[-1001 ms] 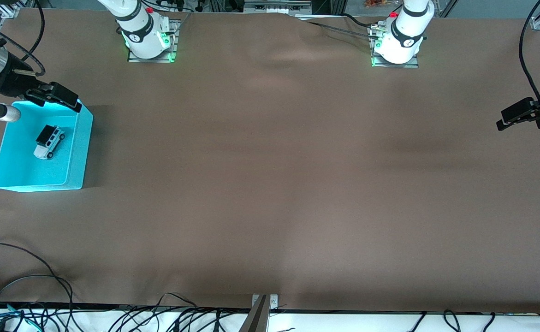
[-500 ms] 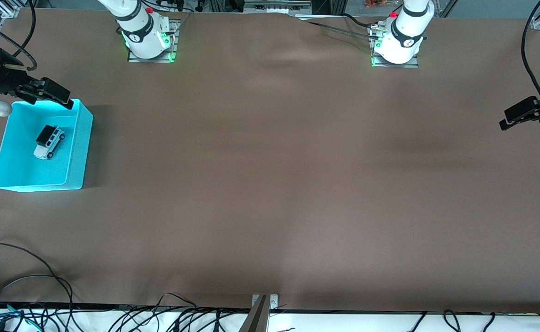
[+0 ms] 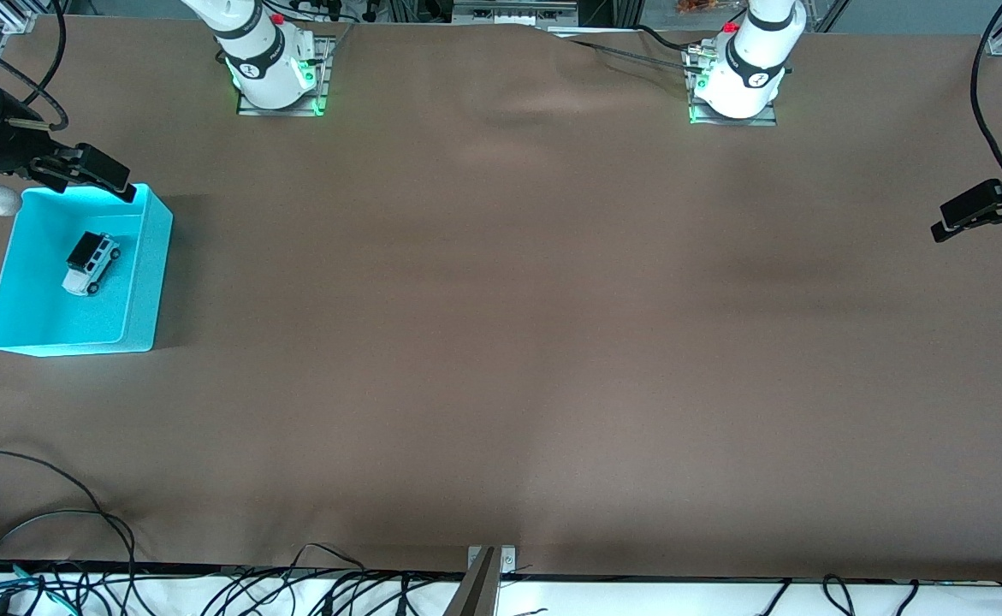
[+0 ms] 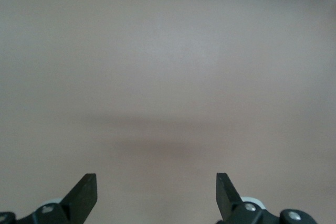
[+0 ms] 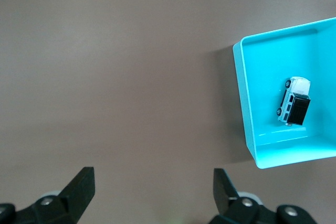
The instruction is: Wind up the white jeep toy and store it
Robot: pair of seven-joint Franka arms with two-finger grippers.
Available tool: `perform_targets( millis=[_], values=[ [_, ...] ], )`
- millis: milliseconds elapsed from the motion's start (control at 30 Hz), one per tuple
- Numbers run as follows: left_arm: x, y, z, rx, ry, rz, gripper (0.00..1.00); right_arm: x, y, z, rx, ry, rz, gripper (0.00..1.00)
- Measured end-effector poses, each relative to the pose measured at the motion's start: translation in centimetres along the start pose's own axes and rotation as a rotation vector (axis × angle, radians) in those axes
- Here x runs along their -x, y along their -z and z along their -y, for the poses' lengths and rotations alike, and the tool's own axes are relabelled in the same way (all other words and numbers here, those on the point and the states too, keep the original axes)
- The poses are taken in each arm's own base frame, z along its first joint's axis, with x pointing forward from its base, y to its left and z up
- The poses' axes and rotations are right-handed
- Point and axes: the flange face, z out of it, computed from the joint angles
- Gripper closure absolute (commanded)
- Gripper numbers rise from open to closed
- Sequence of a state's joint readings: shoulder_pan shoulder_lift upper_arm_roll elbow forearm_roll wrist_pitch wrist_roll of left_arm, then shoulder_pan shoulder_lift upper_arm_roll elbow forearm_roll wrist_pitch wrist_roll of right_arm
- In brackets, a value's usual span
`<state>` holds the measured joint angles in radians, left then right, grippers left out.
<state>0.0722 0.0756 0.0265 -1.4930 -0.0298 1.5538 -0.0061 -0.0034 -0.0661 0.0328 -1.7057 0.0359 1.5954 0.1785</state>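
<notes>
The white jeep toy (image 3: 91,263) with a black roof lies inside the turquoise bin (image 3: 143,282) at the right arm's end of the table. It also shows in the right wrist view (image 5: 294,107), inside the bin (image 5: 245,106). My right gripper (image 3: 90,176) is open and empty, up over the bin's edge that is farthest from the front camera; in the right wrist view (image 5: 153,188) it has bare cloth between its fingers. My left gripper (image 3: 967,214) is open and empty, held over the left arm's end of the table; the left wrist view (image 4: 156,195) shows only bare cloth.
The brown table cloth (image 3: 501,325) covers the whole table. Black cables (image 3: 47,522) lie along the table's edge nearest the front camera. A metal bracket (image 3: 483,582) stands at the middle of that edge.
My right gripper has shifted slightly toward the right arm's end of the table. My left gripper has drifted slightly toward the table's end. The jeep has not moved.
</notes>
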Motion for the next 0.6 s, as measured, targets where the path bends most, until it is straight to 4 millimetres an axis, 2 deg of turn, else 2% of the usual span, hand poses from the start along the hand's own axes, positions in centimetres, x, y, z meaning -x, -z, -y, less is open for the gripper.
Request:
perform_targets(
  millis=[601],
  values=[
    [0.03,0.01,-0.63,-0.007,-0.008,0.0,0.0,0.35,0.64,-0.19,0.0,0.0,0.0,0.0]
  ],
)
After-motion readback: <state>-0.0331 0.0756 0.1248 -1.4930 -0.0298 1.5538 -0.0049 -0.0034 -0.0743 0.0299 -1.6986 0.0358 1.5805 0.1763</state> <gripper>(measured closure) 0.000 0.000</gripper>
